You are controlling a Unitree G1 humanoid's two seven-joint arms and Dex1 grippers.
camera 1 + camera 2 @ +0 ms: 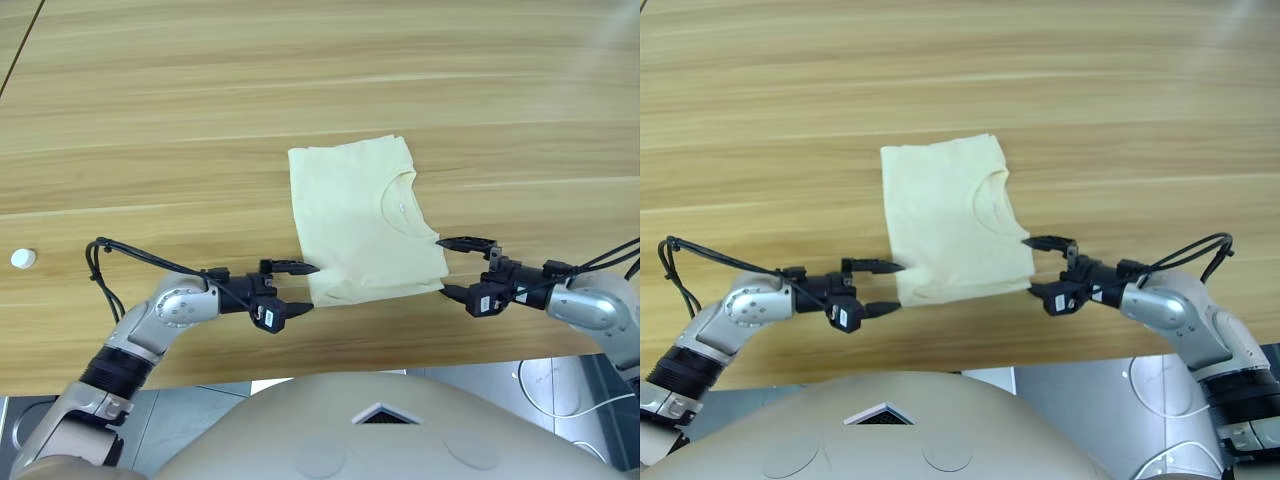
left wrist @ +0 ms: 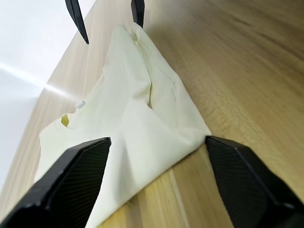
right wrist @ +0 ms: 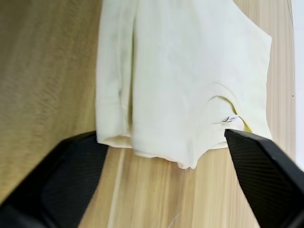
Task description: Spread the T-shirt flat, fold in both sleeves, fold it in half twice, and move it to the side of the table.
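Left eye view: T-shirt (image 1: 365, 220) between tools (image 1: 312, 287) (image 1: 442, 266), touching?

Silver-grey arms (image 1: 180, 305), looped black cables (image 1: 130, 255). The left gripper (image 1: 312, 287) and right gripper (image 1: 442, 266) are black, with pointed carbon-weave fingers (image 2: 71, 185) and white stickers (image 1: 268, 317).

Light wooden table (image 1: 150, 120), folded pale-yellow T-shirt (image 1: 360, 225) near its front edge, small white round object (image 1: 22, 258) far left.

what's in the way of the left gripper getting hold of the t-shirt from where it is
Probably nothing, so yes: the left gripper is open at the near left corner of the T-shirt, with cloth lying between its fingers. The right gripper sits at the other near corner, with cloth between its fingers too.
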